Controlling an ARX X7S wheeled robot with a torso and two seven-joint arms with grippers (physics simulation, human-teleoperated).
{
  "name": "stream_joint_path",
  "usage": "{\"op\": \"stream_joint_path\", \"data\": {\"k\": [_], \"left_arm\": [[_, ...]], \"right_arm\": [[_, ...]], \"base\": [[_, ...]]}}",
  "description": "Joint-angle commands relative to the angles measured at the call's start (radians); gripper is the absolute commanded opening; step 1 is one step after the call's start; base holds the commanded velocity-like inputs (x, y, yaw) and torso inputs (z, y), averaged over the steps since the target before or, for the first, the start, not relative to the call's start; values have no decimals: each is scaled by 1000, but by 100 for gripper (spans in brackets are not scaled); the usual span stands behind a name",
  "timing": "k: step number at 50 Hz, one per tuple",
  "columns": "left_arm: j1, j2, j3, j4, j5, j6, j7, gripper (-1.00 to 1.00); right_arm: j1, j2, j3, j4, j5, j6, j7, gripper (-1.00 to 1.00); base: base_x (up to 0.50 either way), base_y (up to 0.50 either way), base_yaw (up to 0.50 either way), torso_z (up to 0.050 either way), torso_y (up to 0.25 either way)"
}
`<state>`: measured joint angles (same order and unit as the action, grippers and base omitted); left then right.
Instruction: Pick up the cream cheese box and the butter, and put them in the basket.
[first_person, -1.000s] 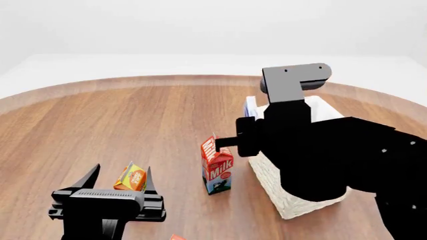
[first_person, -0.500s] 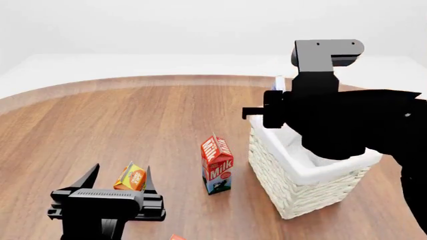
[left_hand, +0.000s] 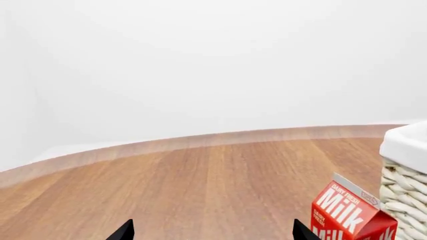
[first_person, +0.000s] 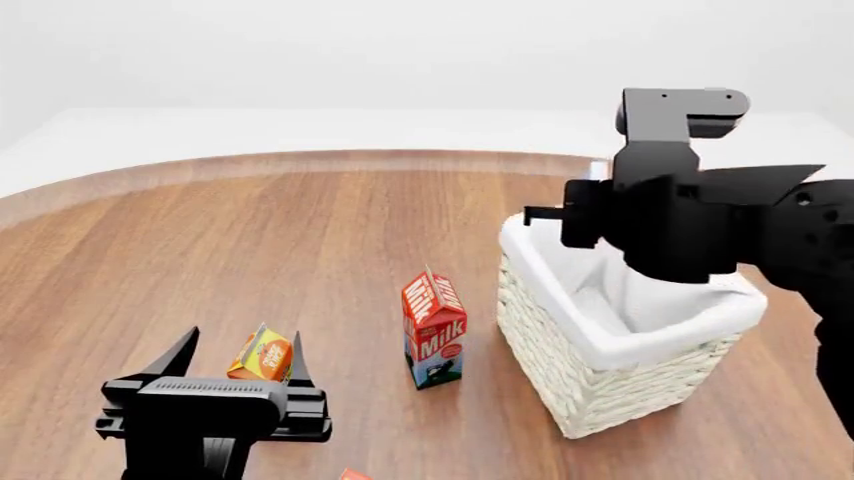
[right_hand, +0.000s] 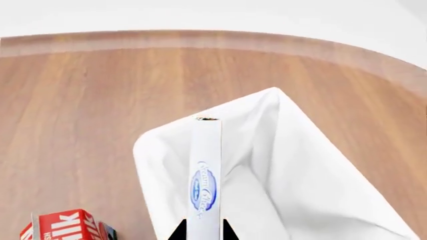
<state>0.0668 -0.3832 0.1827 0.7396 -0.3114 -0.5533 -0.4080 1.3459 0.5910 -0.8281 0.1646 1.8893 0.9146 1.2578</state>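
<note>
Right gripper (right_hand: 202, 231) is pinching the cream cheese box (right_hand: 205, 185) above the basket (first_person: 587, 395); left gripper (first_person: 235, 352) is hanging spread open

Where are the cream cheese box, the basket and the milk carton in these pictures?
cream cheese box (right_hand: 206, 175): right wrist view, on its narrow white face beside the blue oval logo.
basket (first_person: 577, 378): head view, on its woven front wall.
milk carton (first_person: 434, 338): head view, on its red front face.
</note>
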Motion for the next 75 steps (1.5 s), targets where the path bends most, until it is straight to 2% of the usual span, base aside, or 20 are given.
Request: {"op": "stream_joint_path", "data": {"k": [1, 38, 75], "left_arm": [[0, -3, 2, 0, -2, 1, -4, 100], [-2, -10, 11, -4, -7, 7, -14, 100], [-7, -19, 17, -7, -15, 7, -25, 100]], "right_arm": [[5, -16, -26, 110, -46, 19, -67, -100], [-7, -65, -51, 297, -4, 28, -93, -100], [12, -91, -101, 488, -104, 0, -210, -100]], "base": [[0, 0, 0, 0, 0], [0, 0, 0, 0, 1], [0, 0, 0, 0, 1]]}}
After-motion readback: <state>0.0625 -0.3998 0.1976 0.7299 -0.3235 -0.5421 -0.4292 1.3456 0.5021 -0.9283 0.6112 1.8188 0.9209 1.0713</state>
